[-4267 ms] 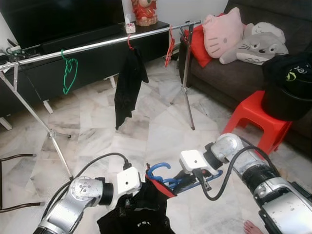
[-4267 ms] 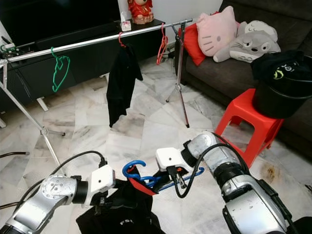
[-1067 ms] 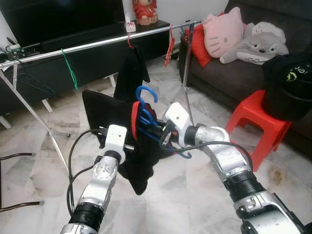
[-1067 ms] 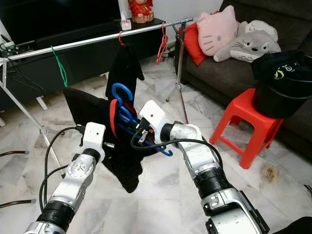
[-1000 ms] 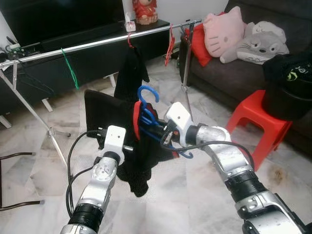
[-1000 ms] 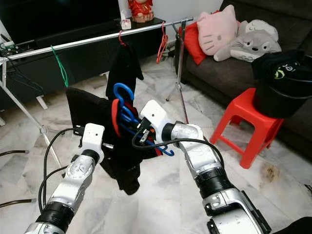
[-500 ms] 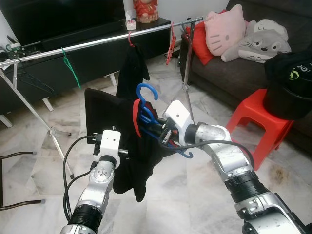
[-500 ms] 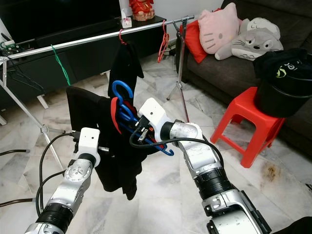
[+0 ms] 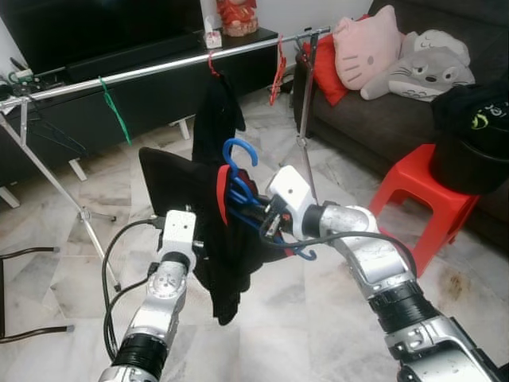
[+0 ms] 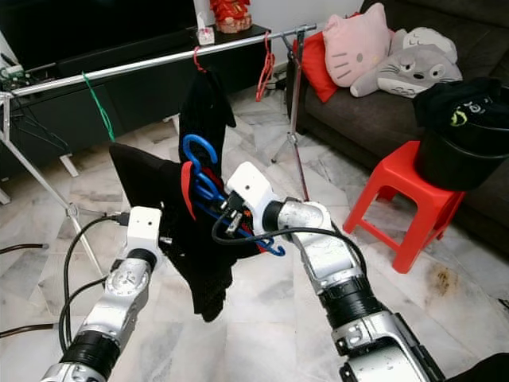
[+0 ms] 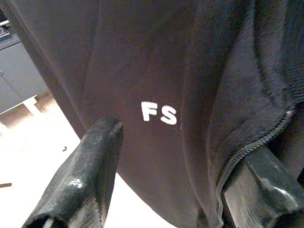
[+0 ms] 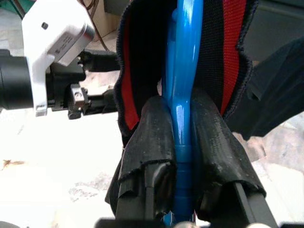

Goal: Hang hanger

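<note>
- Facing a living room with a pale marble floor (image 9: 262, 310), a long clothes rail (image 9: 159, 70) crossing it on tripod legs.
- Hanging from the rail: a green hanger (image 9: 114, 110), a black garment (image 9: 216, 115) on a red hook, and a red hanger (image 9: 276, 79) near the far end.
- Sitting behind the rail, a dark TV cabinet (image 9: 119, 95); on the right, a dark sofa (image 9: 382, 119) carrying a pink cat cushion (image 9: 364, 49) and a grey plush (image 9: 421, 68).
- Standing before the sofa, a red stool (image 9: 417, 195) bearing a black bucket (image 9: 469, 155) with dark cloth on top.
- Gripping the blue hanger (image 9: 238, 179) with the right gripper (image 12: 183, 156), both pads pressed narrow against the hanger's blue neck, well below the rail and in front of it.
- Draping from the blue hanger, a black jacket (image 9: 203, 223) with a red-lined collar and white letters "FS" on the cloth.
- Reaching into the jacket's cloth with the left gripper (image 11: 166, 175), fingers (image 11: 90, 171) spread wide, black fabric and a zip edge lying between them.
- Pointing the blue hook upward, not yet on the rail.
</note>
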You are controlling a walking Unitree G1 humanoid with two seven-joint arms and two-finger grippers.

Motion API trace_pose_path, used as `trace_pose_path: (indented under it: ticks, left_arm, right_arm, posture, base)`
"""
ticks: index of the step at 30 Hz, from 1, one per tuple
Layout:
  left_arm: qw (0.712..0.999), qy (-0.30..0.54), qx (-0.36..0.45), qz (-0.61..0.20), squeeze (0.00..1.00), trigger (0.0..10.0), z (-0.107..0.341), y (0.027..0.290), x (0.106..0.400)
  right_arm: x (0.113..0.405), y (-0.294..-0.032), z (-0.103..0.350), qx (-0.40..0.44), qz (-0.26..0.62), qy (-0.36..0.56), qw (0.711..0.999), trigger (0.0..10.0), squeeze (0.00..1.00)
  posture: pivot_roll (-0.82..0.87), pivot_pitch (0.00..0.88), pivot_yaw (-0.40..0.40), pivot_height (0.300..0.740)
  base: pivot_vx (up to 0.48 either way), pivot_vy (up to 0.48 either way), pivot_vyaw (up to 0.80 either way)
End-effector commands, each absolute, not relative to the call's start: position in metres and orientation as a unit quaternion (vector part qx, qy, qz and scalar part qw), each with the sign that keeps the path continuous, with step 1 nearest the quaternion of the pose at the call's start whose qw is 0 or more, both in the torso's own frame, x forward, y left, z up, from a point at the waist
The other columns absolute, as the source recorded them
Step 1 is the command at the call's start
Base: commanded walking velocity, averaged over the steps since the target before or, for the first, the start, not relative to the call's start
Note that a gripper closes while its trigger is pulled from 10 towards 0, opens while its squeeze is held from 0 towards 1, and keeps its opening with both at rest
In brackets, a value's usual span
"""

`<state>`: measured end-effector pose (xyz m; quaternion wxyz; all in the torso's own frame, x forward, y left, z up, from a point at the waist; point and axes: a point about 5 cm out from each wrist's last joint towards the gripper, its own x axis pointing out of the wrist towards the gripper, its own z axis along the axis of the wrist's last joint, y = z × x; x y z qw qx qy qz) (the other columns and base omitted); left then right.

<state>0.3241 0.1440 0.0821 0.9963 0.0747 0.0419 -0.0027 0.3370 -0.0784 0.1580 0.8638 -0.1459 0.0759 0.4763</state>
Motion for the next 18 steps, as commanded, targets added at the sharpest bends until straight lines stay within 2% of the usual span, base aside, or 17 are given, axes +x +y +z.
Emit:
trace_pose_path:
  ticks: [1, 18]
  left_arm:
    - [0.998, 0.027, 0.063, 0.004, 0.00, 0.0, 0.0888, 0.1451, 0.3278]
    - [0.998, 0.025, 0.057, -0.010, 0.00, 0.0, 0.0885, 0.1401, 0.3277]
  right_arm:
    - [0.3354, -0.0732, 0.1709, -0.150, 0.487, 0.050, 0.859, 0.0, 0.00]
    - [0.3340, -0.0750, 0.1686, -0.153, 0.490, 0.059, 0.856, 0.0, 0.00]
  posture:
    - [-0.19, 0.037, 0.070, 0.732]
    - [-0.19, 0.035, 0.069, 0.732]
  base:
    - [0.000, 0.000, 0.00]
    - [0.000, 0.000, 0.00]
